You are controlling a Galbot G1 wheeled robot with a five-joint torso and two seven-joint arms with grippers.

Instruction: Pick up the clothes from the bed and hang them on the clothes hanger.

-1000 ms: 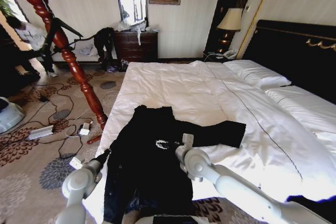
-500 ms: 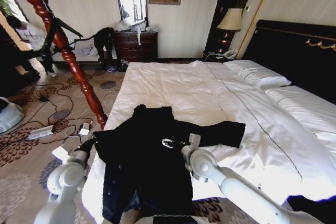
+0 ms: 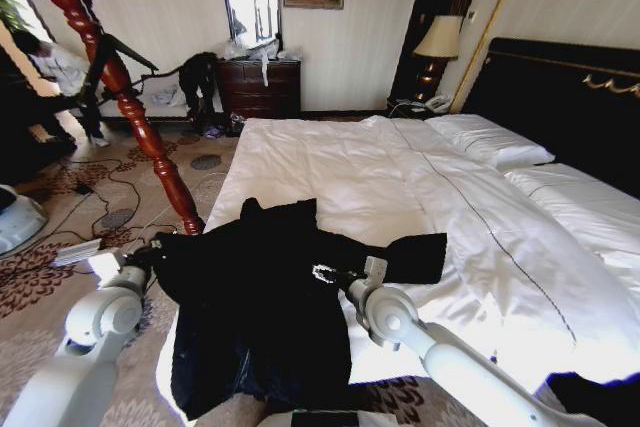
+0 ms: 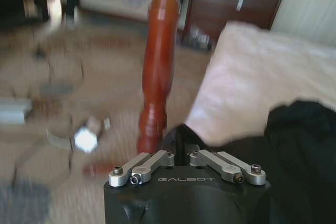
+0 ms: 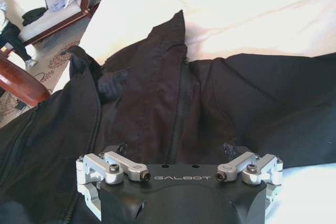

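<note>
Centrally in the lower half of the head view, the black coat (image 3: pixel 265 307) lies partly on the bed (image 3: pixel 420 187), its lower-left edge drawn out past the mattress side over the carpet (image 3: pixel 60 277). The left gripper (image 3: pixel 152 255), at lower left, is pinched on the coat's shoulder edge; its linkage in the left wrist view is drawn together with fabric beside it. The right gripper (image 3: pixel 340 275), at lower centre, sits on the coat's chest; in the right wrist view (image 5: pixel 176 153) its links are swung wide and the fingertips show apart against the dark cloth, but they hold nothing. The clothes hanger (image 3: pixel 120 87) rises at upper left, apart from the coat.

Probable risks: a one-sided hold may let the heavy fabric slide off toward the floor; a trailing sleeve (image 3: pixel 405 257) may drag the duvet; and the cables (image 3: pixel 120 217) near the stand's foot may snag a hanging hem.
</note>
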